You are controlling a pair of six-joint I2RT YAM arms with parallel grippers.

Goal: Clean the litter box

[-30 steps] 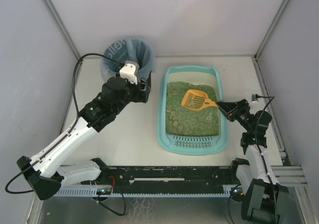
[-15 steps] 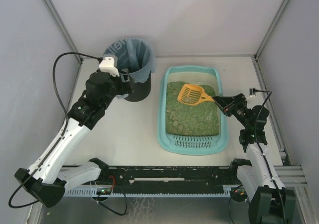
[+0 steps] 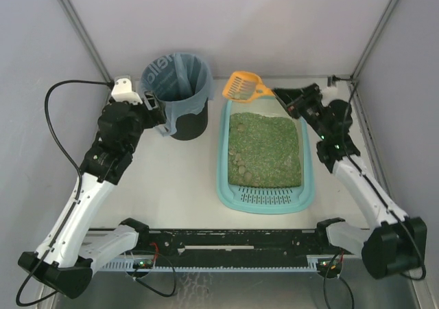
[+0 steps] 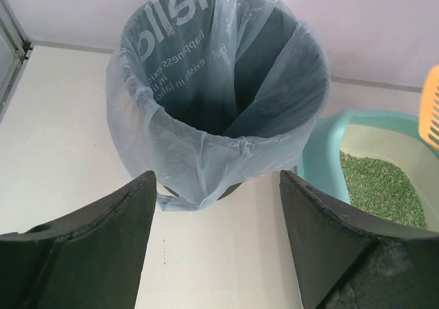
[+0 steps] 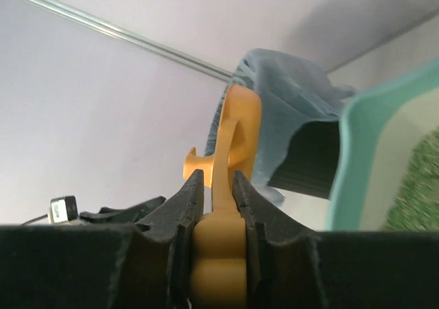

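Observation:
The litter box [image 3: 222,159] is a light-teal tray with green litter [image 3: 267,144] and a few darker clumps [image 3: 241,165] at its left side. My right gripper [image 3: 280,94] is shut on the handle of the orange slotted scoop [image 3: 241,87], which hangs in the air over the box's far left corner, next to the bin. In the right wrist view the scoop [image 5: 236,134] stands on edge between my right gripper's [image 5: 218,182] pads. My left gripper [image 3: 159,115] is open and empty, at rim height beside the bin's left front; the left wrist view has the left gripper [image 4: 216,209] facing the bin.
The round black bin [image 3: 186,125], lined with a blue bag [image 3: 177,75], stands left of the box at the back; its mouth [image 4: 226,62] gapes open. Grey walls enclose the table on three sides. A black rail [image 3: 233,244] runs along the near edge.
The right arm lifted the scoop out of the litter and carried it back and left toward the bin. The left arm swung left, from the bin's right front to its left front.

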